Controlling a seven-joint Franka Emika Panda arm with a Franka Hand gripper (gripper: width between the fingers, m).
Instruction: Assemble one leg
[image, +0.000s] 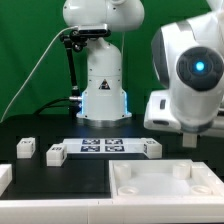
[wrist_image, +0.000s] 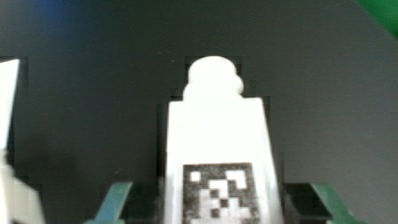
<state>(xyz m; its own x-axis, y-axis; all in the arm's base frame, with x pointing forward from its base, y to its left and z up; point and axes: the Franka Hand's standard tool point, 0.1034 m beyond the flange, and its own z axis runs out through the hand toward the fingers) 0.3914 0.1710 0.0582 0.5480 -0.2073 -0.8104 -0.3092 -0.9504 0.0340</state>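
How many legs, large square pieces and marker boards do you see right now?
Loose legs: 3
Leg at the gripper: 1
Large square piece: 1
Marker board: 1
Total: 6

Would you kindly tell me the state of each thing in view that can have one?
the leg: between the fingers, tag facing the wrist camera
gripper: fingers flank the leg, grip unclear
other legs: three loose on the table
large white piece: flat on the table, no leg fitted
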